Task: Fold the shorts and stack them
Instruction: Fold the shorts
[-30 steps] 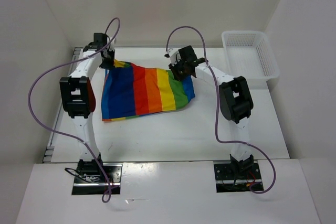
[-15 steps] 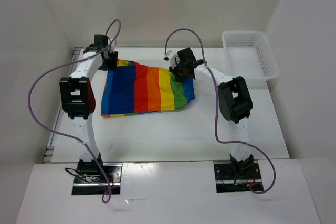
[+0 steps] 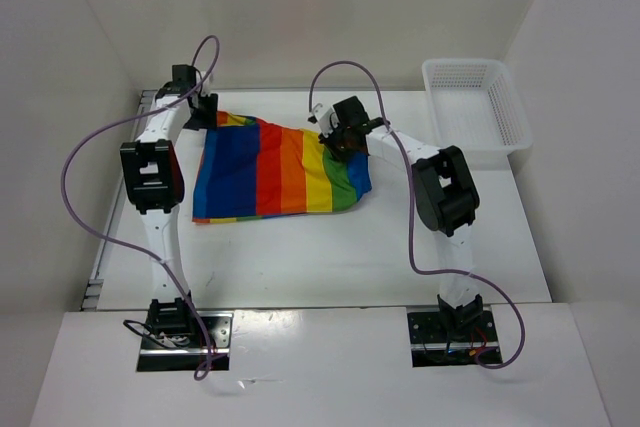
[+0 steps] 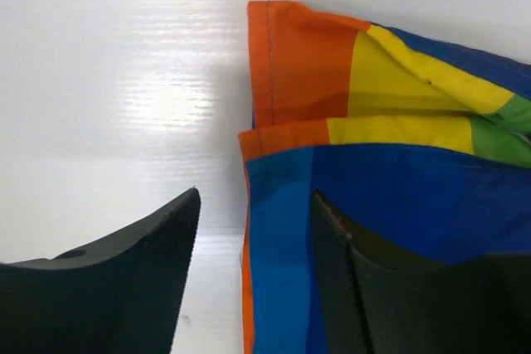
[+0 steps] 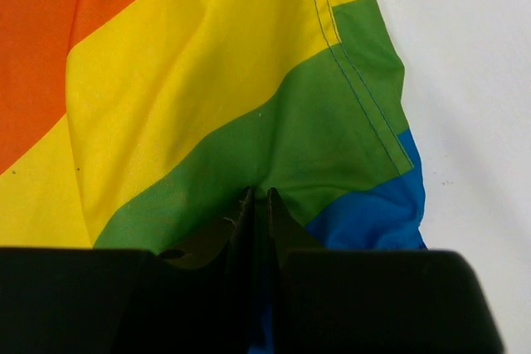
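Observation:
The rainbow-striped shorts (image 3: 275, 169) lie folded flat on the white table, blue stripes on the left and green on the right. My left gripper (image 3: 203, 113) stands open at their far left corner. In the left wrist view the blue and orange edge of the shorts (image 4: 398, 196) runs between the spread fingers of the left gripper (image 4: 256, 196), and the right finger lies over the cloth. My right gripper (image 3: 346, 142) sits at the far right corner. In the right wrist view the right gripper (image 5: 259, 192) is shut on a pinch of the shorts' (image 5: 207, 80) green stripe.
A white mesh basket (image 3: 475, 107) stands at the back right of the table (image 3: 330, 257). White walls enclose the table on the left, back and right. Purple cables loop above both arms.
My left gripper has opened and let go of the shorts' far left corner, and come down a little. The cloth has settled flat. My right gripper has barely moved, still pinching.

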